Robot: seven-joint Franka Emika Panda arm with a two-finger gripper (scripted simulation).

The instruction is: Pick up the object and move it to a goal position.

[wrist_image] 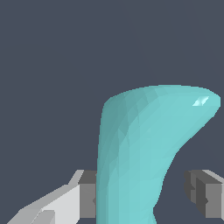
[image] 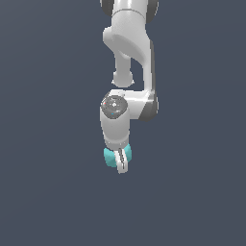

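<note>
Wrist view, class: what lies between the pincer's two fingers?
The turquoise object lies between the fingers. It touches one finger, while a bare gap separates it from the other. The wrist view shows this.

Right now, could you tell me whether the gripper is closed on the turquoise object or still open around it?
Still open around it. The turquoise object sits between the gripper's fingers; one finger touches it, the other stands apart.
</note>
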